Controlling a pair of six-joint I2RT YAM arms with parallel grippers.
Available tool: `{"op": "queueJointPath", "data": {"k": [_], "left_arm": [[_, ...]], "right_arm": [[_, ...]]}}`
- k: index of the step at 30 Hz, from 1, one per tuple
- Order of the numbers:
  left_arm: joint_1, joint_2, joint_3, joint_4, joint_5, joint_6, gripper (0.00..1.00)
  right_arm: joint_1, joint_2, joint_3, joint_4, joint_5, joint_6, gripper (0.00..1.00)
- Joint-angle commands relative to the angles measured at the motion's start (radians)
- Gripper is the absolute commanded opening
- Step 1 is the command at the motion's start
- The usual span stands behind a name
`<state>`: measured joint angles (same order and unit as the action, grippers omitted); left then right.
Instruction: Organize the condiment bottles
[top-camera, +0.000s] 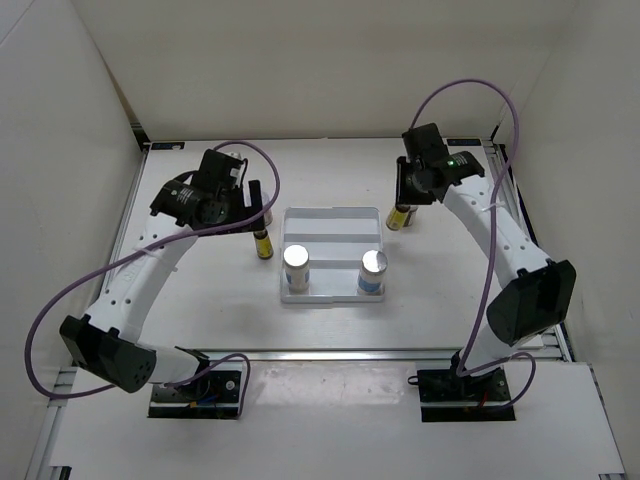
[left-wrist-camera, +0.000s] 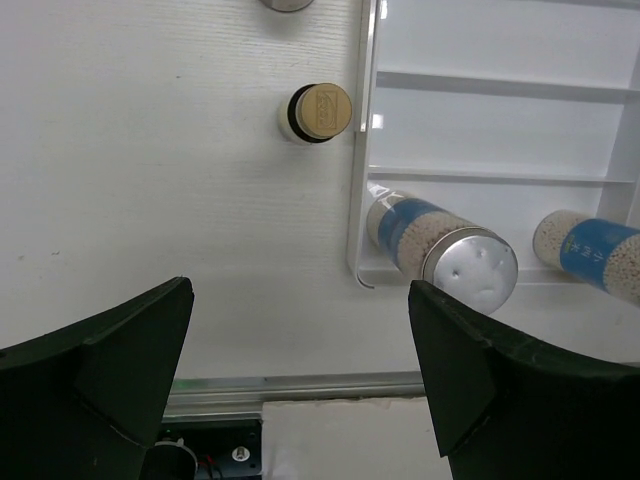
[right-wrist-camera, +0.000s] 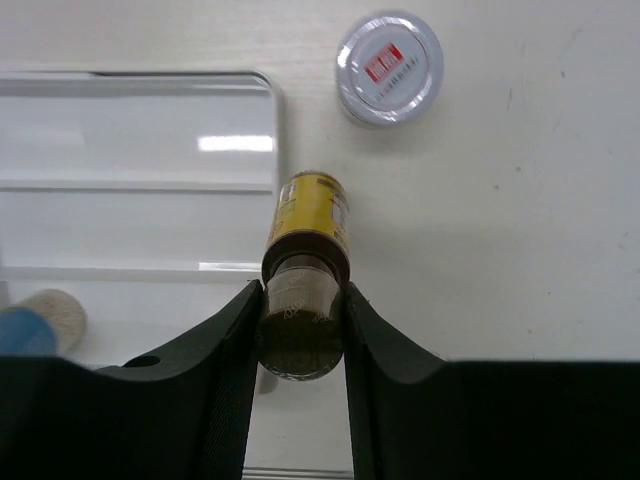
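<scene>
My right gripper (right-wrist-camera: 303, 300) is shut on the dark cap of a slim yellow-and-black bottle (right-wrist-camera: 310, 222), which is in the air just right of the white tray (right-wrist-camera: 130, 130). From above, this gripper (top-camera: 403, 200) and its bottle (top-camera: 400, 218) are at the tray's (top-camera: 330, 222) back right corner. Two white bottles with silver tops (top-camera: 296, 266) (top-camera: 373, 270) stand in the tray's front row. A second yellow-and-black bottle (top-camera: 264, 244) stands left of the tray, right by my open, empty left gripper (top-camera: 256, 205). In the left wrist view that gripper (left-wrist-camera: 300, 290) hangs over bare table, with the bottle (left-wrist-camera: 318, 110) ahead.
A squat jar with a grey lid (right-wrist-camera: 390, 68) stands on the table beyond the held bottle. The rim of another lid (left-wrist-camera: 288, 3) shows at the top edge of the left wrist view. White walls enclose the table on three sides. A metal rail (top-camera: 350, 352) runs along the near edge.
</scene>
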<state>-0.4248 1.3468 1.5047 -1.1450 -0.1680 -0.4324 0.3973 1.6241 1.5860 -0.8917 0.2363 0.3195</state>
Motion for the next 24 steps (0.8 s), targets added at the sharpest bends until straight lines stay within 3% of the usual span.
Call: {"op": "queueJointPath", "data": {"k": [1,9,17,20,21,24], "left_arm": [[0.004,-0.014,-0.021,0.019,0.004,0.02,1.0],[0.004,-0.005,-0.023,0.047,-0.034,0.029,1.0],[0.004,0.055,-0.004,0.056,-0.045,0.038,1.0],[0.004,0.077,-0.004,0.074,-0.054,0.038,1.0],[0.004,0.077,-0.004,0.085,-0.054,0.038,1.0],[0.004,0.098,-0.018,0.128,-0.044,0.038,1.0]], "right_arm": [[0.057,-0.072,0.112,0.016,-0.018,-0.025,0.03],[0.152,0.022,0.1,0.049,-0.061,-0.016,0.02],[0.172,0.089,0.022,0.117,-0.071,0.006,0.02],[0.181,0.112,-0.015,0.141,-0.045,0.006,0.08],[0.181,0.112,-0.029,0.142,-0.035,0.006,0.11],[0.19,0.103,-0.029,0.142,-0.006,0.006,0.67]]}}
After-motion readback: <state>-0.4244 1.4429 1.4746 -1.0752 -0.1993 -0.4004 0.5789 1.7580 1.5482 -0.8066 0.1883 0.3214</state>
